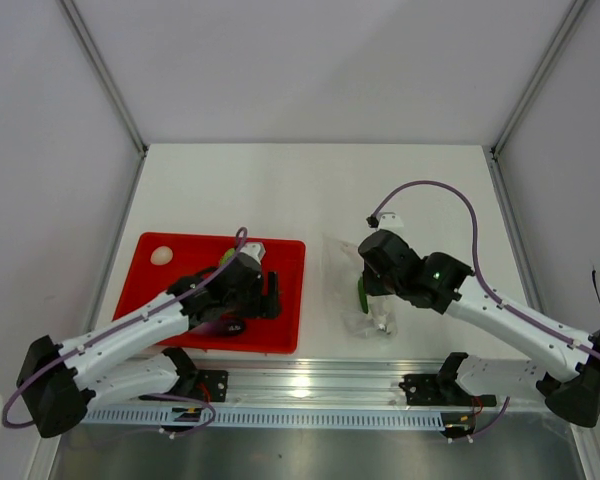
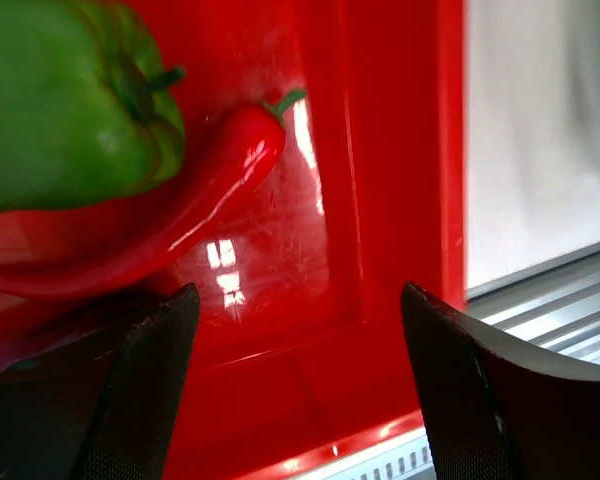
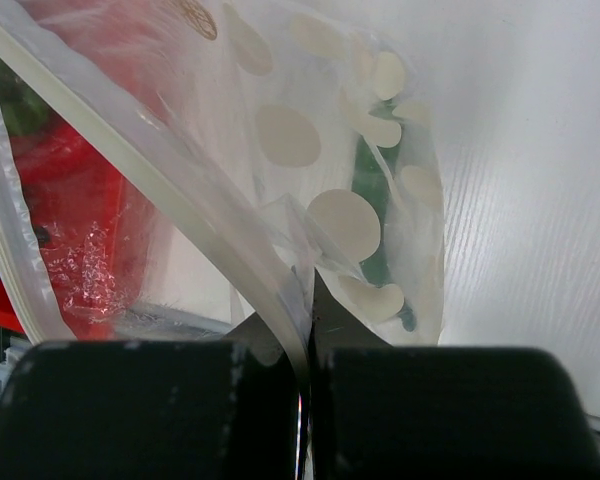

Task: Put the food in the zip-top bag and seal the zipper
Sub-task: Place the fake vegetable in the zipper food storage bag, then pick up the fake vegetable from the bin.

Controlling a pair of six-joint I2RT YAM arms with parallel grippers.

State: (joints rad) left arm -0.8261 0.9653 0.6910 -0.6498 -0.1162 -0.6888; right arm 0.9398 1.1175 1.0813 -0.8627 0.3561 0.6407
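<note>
Loading is under way: the right gripper (image 3: 305,400) is clamped on the bag (image 3: 290,140) edge, lifting it, with a long pepper (image 3: 375,200) already inside. The left gripper (image 2: 298,300) hangs over the tray (image 2: 400,150), jaws apart and empty. Next it likely must straddle the chili (image 2: 210,200), which touches a round pepper (image 2: 60,100) but has room toward the tray wall.

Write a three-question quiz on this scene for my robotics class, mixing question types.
1. True or false: the right gripper is pinching the edge of the zip-top bag.
2. The left gripper, over the red tray, is: A) open and empty B) shut tight C) gripping the bag.
3. Fill in: the long vegetable already inside the bag is coloured ____.

Key: 1 true; 2 A; 3 green.
</note>
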